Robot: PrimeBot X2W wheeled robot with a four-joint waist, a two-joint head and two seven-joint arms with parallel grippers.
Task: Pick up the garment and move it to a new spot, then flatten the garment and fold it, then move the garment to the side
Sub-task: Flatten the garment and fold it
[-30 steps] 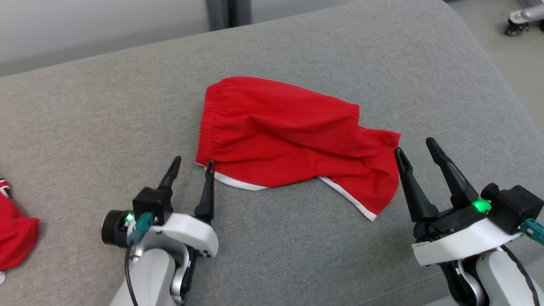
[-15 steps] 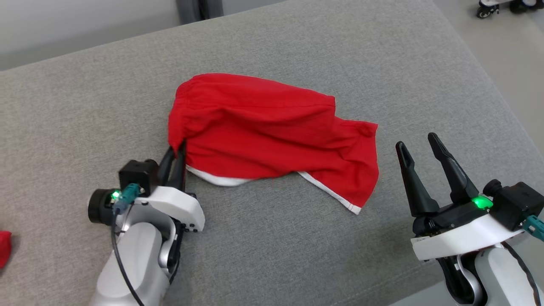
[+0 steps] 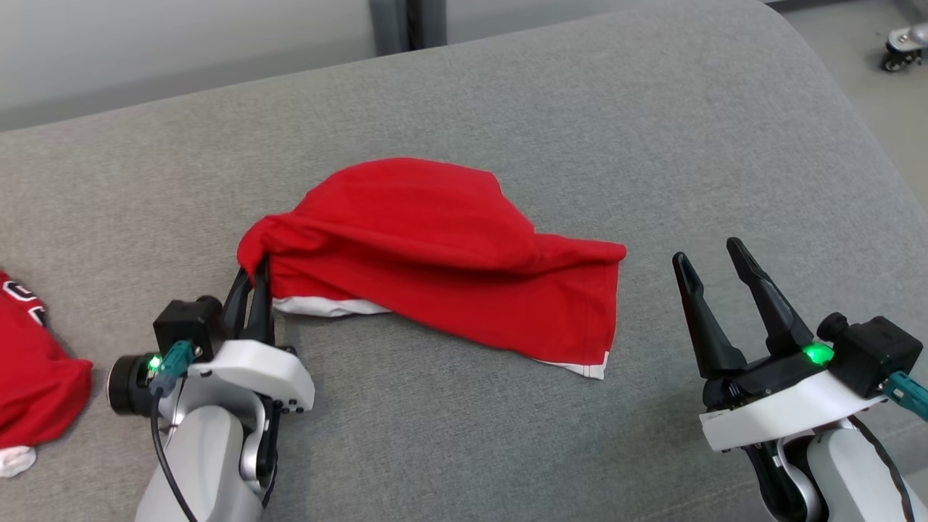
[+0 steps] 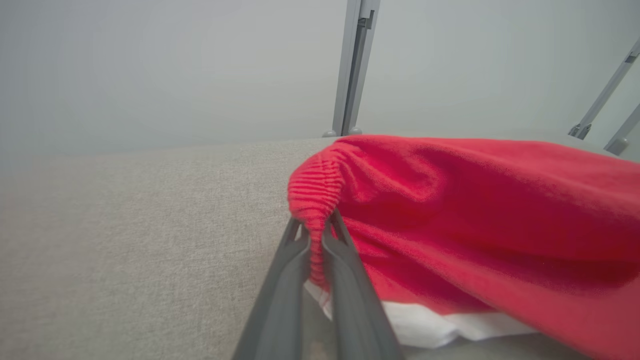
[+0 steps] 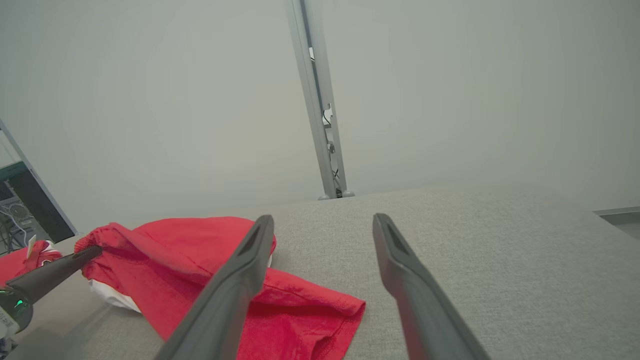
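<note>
On the grey couch (image 3: pixel 652 145), the garment (image 3: pixel 435 254) lies long-axis left to right between the arms, what looks like its ribbed left end pinched in the left gripper (image 3: pixel 252 288), its free right end near the wide-spread, empty right gripper (image 3: pixel 707 250).

We see a plain red cloth garment (image 3: pixel 435 239) with a narrow white hem (image 3: pixel 319 307), and under it a plain grey woven cushion (image 3: pixel 652 145).
</note>
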